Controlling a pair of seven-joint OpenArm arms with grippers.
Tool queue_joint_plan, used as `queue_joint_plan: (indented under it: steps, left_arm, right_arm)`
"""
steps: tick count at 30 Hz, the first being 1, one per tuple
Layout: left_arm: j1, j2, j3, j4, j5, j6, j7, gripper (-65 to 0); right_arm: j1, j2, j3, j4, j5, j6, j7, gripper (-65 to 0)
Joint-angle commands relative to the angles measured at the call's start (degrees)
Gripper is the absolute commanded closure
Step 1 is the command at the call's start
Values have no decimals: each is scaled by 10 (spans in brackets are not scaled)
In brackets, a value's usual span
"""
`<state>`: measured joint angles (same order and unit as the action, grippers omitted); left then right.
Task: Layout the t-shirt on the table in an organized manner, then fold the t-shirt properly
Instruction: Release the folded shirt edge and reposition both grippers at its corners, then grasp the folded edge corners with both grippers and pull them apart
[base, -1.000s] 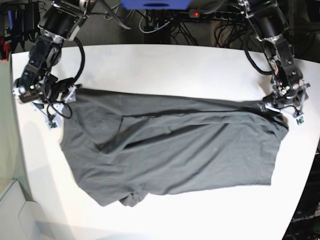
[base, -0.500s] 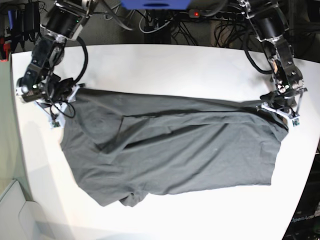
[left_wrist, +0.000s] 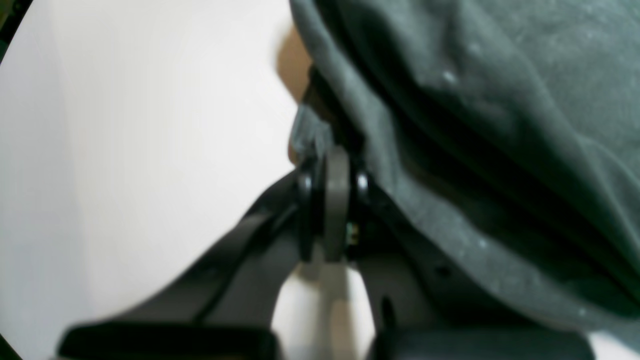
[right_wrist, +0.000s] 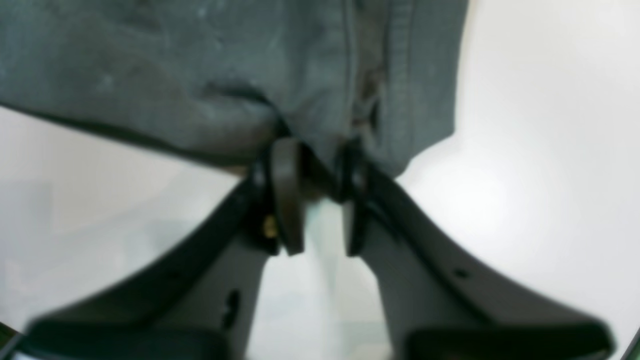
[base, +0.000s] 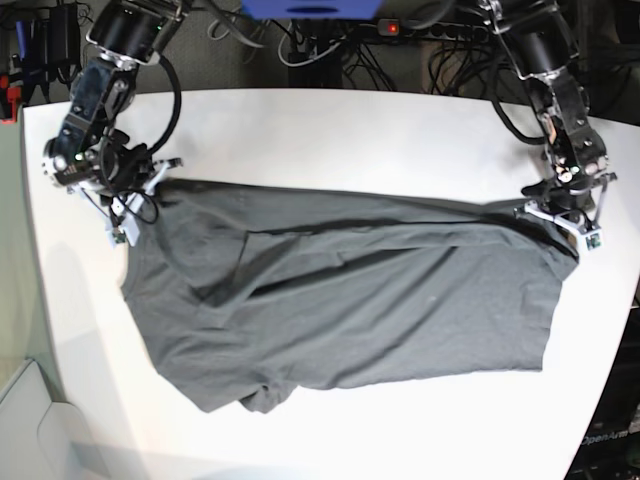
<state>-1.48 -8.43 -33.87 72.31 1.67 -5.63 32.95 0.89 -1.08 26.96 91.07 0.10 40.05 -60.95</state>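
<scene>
T-shirt (base: 340, 290) lies spread across the middle of the white table (base: 330, 130), long axis running side to side in the base view, with diagonal creases and a folded-over flap near its lower edge. No neck label or print legible in any view; both wrist views are blurred.

Left gripper (base: 565, 215), at the right of the base view, sits at the shirt's upper corner on that side. Left wrist view: fingers (left_wrist: 336, 200) pressed together with a fold of grey cloth (left_wrist: 475, 125) pinched between them.

Right gripper (base: 125, 200), at the left of the base view, sits at the opposite upper corner. Right wrist view: fingers (right_wrist: 287, 195) narrowly parted, hemmed cloth edge (right_wrist: 320, 90) at the tips, not yet clamped.

Faint lettering at the base view's bottom right corner, too small to read with confidence.
</scene>
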Motion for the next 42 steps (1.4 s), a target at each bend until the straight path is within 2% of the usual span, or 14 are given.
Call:
queue_joint_plan:
  steps: [1, 4, 11, 15, 19, 23, 30, 42]
  left_arm:
    - [8, -5, -1, 3, 8, 5, 25, -1]
    - [14, -6, -1, 3, 8, 5, 25, -1]
    - [41, -12, 1, 40, 4, 4, 27, -1]
    - [57, -14, -1, 81, 4, 4, 64, -1]
    - [79, -15, -1, 113, 4, 4, 77, -2]
    - [106, -13, -1, 132, 4, 4, 77, -2]
    - [145, -13, -2, 147, 4, 4, 77, -2]
    - [181, -17, -1, 149, 4, 4, 77, -2]
  right_arm:
    - [-2, 2, 2, 4, 3, -1, -5, -51]
    - [-12, 2, 3, 21, 3, -1, -4, -15]
    - [-71, 2, 0, 123, 3, -1, -4, -12]
    - [-98, 2, 0, 157, 3, -1, -4, -11]
    - [-128, 2, 2, 180, 3, -1, -4, -11]
    - [-166, 2, 3, 194, 4, -1, -3, -11]
    - [-216, 14, 15, 196, 70, -1, -3, -11]
    - [-224, 11, 36, 196, 72, -1, -3, -11]
